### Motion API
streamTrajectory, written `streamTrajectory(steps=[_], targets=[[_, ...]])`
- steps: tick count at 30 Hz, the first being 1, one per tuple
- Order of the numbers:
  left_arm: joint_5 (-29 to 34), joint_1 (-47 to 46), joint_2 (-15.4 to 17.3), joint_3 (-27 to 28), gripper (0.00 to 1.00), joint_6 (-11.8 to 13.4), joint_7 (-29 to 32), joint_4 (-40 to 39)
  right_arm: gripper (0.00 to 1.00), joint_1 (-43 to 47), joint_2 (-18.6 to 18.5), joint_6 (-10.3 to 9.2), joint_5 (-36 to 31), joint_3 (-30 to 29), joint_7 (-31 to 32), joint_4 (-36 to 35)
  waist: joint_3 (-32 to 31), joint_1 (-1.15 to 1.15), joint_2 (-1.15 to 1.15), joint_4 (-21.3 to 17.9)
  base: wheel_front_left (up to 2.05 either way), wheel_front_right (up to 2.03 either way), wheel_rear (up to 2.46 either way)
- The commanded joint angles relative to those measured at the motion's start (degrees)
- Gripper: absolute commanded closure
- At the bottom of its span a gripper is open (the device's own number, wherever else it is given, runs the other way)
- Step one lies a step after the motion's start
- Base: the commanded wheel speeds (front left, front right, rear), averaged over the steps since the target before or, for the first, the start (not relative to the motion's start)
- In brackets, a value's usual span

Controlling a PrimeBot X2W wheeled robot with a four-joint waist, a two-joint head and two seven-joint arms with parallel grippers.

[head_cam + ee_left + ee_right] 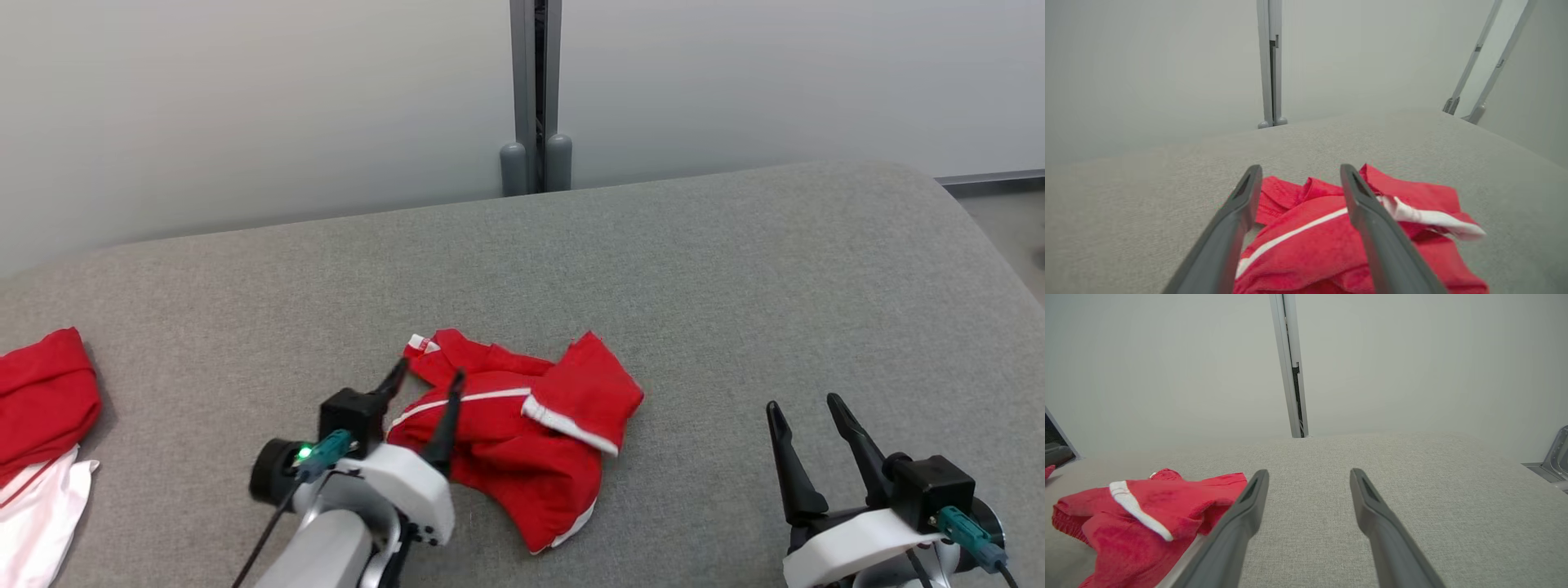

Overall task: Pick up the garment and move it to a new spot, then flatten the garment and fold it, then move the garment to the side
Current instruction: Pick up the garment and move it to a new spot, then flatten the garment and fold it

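The garment (522,437) is a crumpled red piece with white stripes, lying near the front middle of the grey cushioned surface (735,286). My left gripper (427,378) stands open just above the garment's left edge, nothing held between its fingers. In the left wrist view the garment (1310,241) lies beneath and beyond the open left gripper (1300,171). My right gripper (804,408) is open at the lower right, well clear of the cloth. In the right wrist view the garment (1147,514) sits left of the open right gripper (1309,473).
More red and white clothing (41,433) lies at the surface's left edge. A grey wall with a vertical post (535,90) stands behind the surface. The surface's rounded right corner (971,229) drops to the floor.
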Motion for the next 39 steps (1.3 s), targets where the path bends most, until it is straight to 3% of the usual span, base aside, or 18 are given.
streamTrajectory(steps=[1, 10, 19, 32, 36, 39], targets=[[0.82, 1.69, 1.61, 2.41, 0.0, 0.81, -0.04, -0.64, 0.0, 0.55, -0.17, 0.0, 0.33, -0.27, -0.29, 0.11, -0.64, 0.0, 0.0, 0.43, 0.0, 0.0, 0.0], [7.53, 18.07, 5.7, 18.39, 0.0, 3.17, -0.03, -11.66, 0.0, 2.51, -0.18, 0.0, 0.77, -1.88, -0.29, -0.83, -2.72, 0.0, 0.0, 2.38, 0.0, 0.0, 0.0], [13.66, 30.44, 2.24, 29.28, 0.0, 0.52, -0.03, -17.99, 0.0, 4.66, -0.18, 0.0, 1.21, -2.81, -0.29, -0.14, -3.89, 0.0, 0.0, 4.99, 0.0, 0.0, 0.0], [17.46, 29.24, -0.49, 27.96, 0.0, -4.19, -0.03, -17.18, 0.0, 4.23, -0.22, 0.0, 1.45, 0.23, -0.29, 1.16, -2.1, 0.0, 0.0, 5.78, 0.0, 0.0, 0.0], [16.29, 28.57, -0.6, 23.39, 0.0, -6.3, -0.03, -16.6, 0.0, 4.04, -0.21, 0.0, 1.44, 0.54, -0.29, 1.53, -1.17, 0.0, 0.0, 6.15, 0.0, 0.0, 0.0], [14.38, 27.2, -0.59, 15.55, 0.0, -8.18, -0.02, -15.14, 0.0, 2.97, -0.21, 0.0, 1.04, 0.8, -0.29, 1.81, -0.15, 0.0, 0.0, 5.69, 0.0, 0.0, 0.0]])
